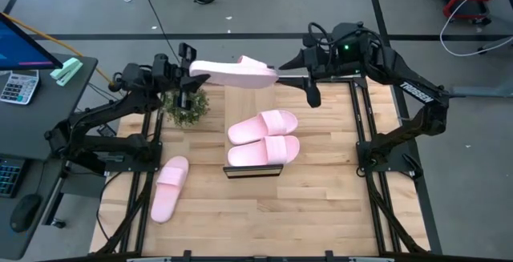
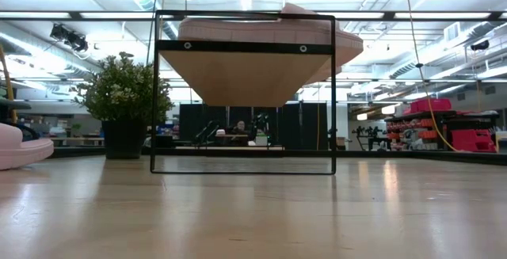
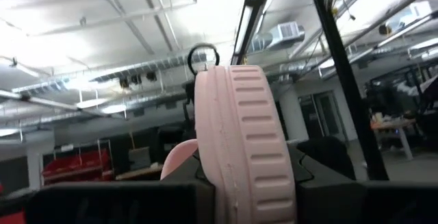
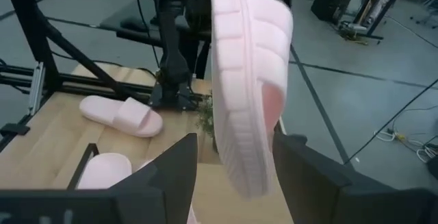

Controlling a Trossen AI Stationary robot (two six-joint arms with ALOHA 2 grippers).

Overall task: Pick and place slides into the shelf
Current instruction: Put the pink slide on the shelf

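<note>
Raised slide (image 1: 232,72), long axis running from one pincer to the other above the shelf's (image 1: 240,102) far end. You hold it at one tip: left pincer (image 1: 189,76) clamped on it, right pincer (image 1: 282,76) part open at the other tip. It is pale pink ribbed foam. Two slides (image 1: 263,138) already rest on the shelf.

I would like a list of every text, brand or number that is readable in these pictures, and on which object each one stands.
"TROSSEN": white letters along the right arm, high view; only partly legible.
Calculator on the side desk: its keys are too small to read.
Slide held in the air by the left pincer: no text seen.
Shelf: no label seen.
Low view and both wrist views: nothing legible.
</note>
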